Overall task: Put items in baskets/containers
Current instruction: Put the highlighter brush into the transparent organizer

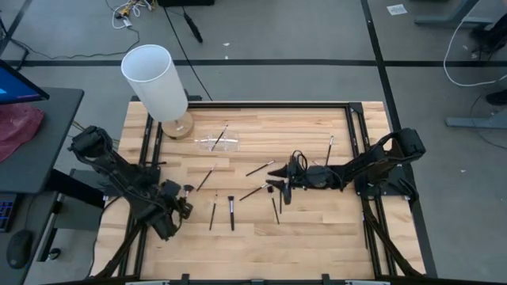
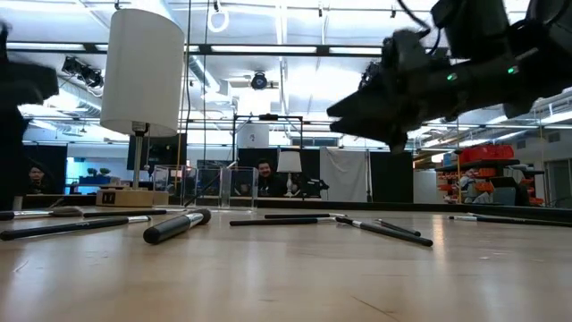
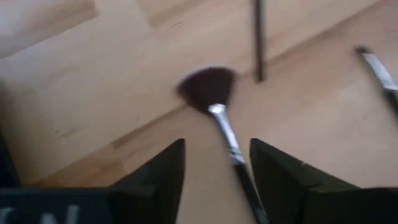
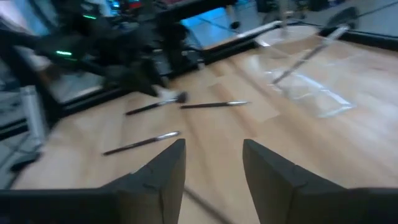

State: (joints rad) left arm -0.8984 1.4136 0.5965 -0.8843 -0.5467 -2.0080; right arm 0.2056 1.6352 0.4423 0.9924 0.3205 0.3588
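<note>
Overhead and table-level cameras share the table (image 1: 317,237); wrist cameras look close.

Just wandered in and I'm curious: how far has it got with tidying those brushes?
Barely begun. One thin dark brush lies across the clear plastic holder. The left gripper is open around a fluffy-headed, silver-ferruled brush on the table; the right gripper is open and empty. About nine brushes remain scattered on the wooden table.

The wooden table (image 1: 317,237) stands on a grey floor (image 1: 317,39) crossed by dark lines. At eleven o'clock on it stands a tall white cylinder (image 1: 155,81) on a round wooden base. At nine o'clock, off the table, a dark desk (image 1: 40,150) carries a red cloth (image 1: 17,127) (partly cut off). Beyond, a bright ceiling with beams (image 2: 295,54), and a seated person (image 2: 264,177).
</note>
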